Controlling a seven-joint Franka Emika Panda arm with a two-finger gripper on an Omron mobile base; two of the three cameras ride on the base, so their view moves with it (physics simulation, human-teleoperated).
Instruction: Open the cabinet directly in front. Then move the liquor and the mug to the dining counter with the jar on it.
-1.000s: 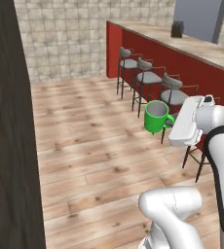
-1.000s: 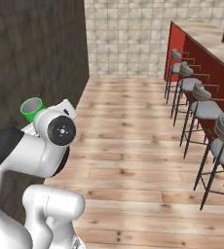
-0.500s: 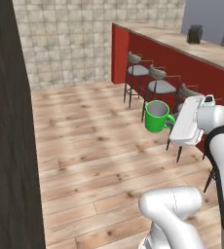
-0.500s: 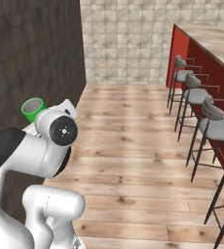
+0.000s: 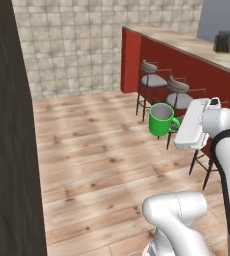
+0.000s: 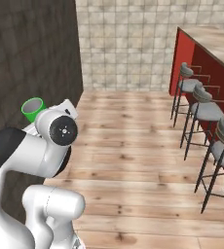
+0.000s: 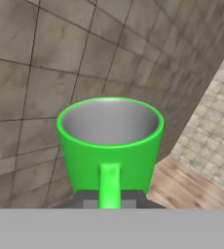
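Claw [image 7: 109,202] pinching the mug [image 5: 161,119] by its handle, mid-haul to the dining counter [image 5: 197,46]. Next I gotta drive up & set it near the jar [image 5: 223,42], upright.

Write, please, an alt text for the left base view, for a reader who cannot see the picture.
The white robot arm holds a bright green mug upright in its shut gripper, above a wooden floor. Behind it on the right runs the dining counter with a red front, grey-seated stools before it and a dark jar on top. The back wall is stone-tiled.
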